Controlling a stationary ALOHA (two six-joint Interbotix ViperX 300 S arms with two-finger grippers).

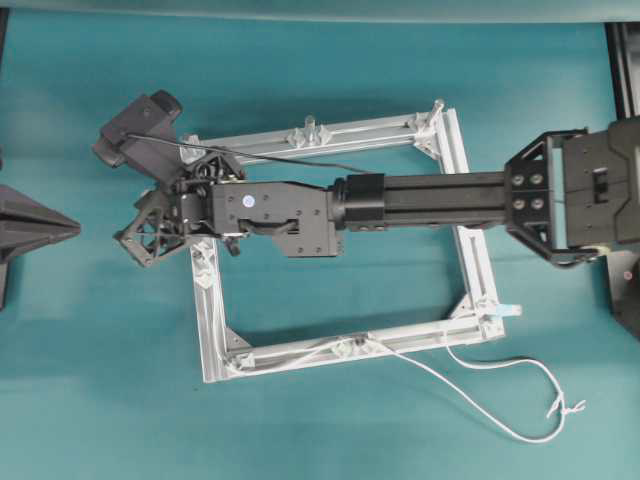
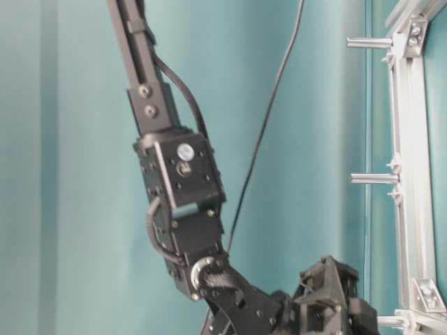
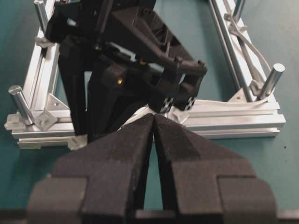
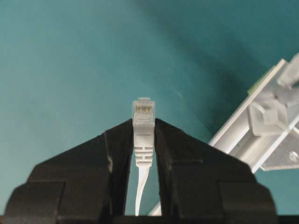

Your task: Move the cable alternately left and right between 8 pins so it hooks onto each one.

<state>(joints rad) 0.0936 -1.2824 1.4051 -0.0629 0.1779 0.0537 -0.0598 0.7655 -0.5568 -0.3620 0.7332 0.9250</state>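
Gripping cable point(image 4: 141, 154), right tool point(image 4: 142, 135)

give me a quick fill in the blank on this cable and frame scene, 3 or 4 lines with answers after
1. The right gripper is shut on the cable's ____ end.
2. The left gripper has its pads closed with ____ between them.
3. In the overhead view, the loose cable with its tie knot lies on the ____ cloth outside the frame.
4. The pins stand on a frame made of ____ rails.

Missing words: plug; nothing; teal; silver
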